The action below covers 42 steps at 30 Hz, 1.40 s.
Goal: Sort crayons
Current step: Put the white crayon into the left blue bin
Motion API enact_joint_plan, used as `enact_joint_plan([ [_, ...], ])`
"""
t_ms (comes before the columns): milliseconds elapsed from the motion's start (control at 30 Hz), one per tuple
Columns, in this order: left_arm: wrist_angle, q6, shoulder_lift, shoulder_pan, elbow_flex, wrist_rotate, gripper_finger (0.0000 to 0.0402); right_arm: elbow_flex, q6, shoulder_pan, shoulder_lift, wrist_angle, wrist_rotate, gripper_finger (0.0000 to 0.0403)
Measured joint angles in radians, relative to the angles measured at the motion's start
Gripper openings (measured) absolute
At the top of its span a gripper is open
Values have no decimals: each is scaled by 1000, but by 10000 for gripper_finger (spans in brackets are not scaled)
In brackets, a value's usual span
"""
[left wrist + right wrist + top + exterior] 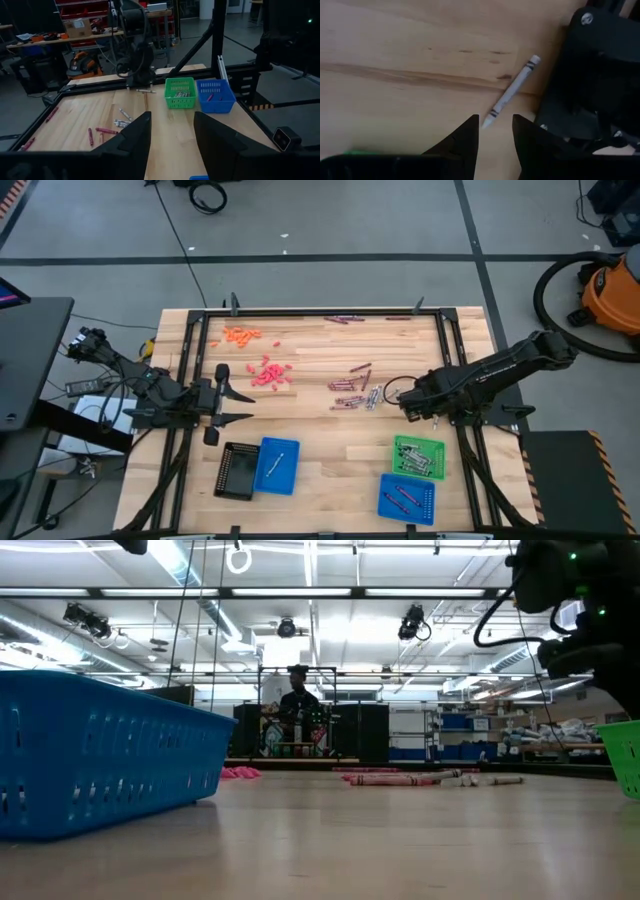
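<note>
Silver-grey crayon (pixel 512 92) lying flat on the bare wooden table (pixel 330 470), its near tip just ahead of the right gripper (pixel 495 125), whose two fingers stand apart with nothing between them; the crayon lies skewed to the finger gap rather than square across it. Remaining crayons in loose groups on the table: purple and grey crayons (pixel 352 390) just beside the right gripper, red-pink crayons (pixel 270 373) toward the middle, orange crayons (pixel 240 335) near the far edge; some already sorted in the green tray (pixel 418 457) and the right-hand blue tray (pixel 408 500); a second blue tray (pixel 276 465) and a black tray (pixel 235 471) lie nearer the left arm. Left gripper (pixel 171 132) waiting over the table's left side, fingers apart and empty. Likely risk: closing on the skewed stick may catch only its tip, so that it rolls or pivots out; a round crayon offers little purchase.
</note>
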Motion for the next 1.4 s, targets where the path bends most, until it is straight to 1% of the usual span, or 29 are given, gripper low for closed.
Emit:
enact_joint_plan([
  [100, -1, -1, 0, 0, 0, 0, 160, -9, 1, -1, 2, 36, -23, 127],
  [167, 0, -1, 0, 0, 0, 0, 160, -3, -21, -11, 15, 25, -62, 126],
  [267, 3, 8, 0, 0, 0, 0, 160, 16, -133, -26, 52, 36, -133, 125],
  [333, 7, 18, 0, 0, 0, 0, 160, 23, -211, -42, 99, 7, -179, 124],
  [433, 34, 43, 0, 0, 0, -1, 160, 28, -374, -76, 181, -44, -234, 124],
  [533, 47, 57, 0, 0, 0, 0, 160, 27, -527, -102, 266, -91, -243, 124],
  [667, 57, 83, 0, 0, 0, -1, 160, 27, -659, -133, 358, -59, -259, 124],
  [867, 55, 84, 0, 0, 0, -1, 160, 28, -816, -172, 465, -34, -261, 124],
  [1067, 55, 82, 0, 0, 0, -1, 160, 28, -987, -188, 511, -17, -211, 123],
  [1233, 49, 73, 0, 0, 0, 0, 160, 28, -989, -187, 495, 62, -158, 124],
  [1400, 26, 48, 0, 0, 0, 0, 160, 31, -956, -184, 489, 27, -130, 124],
])
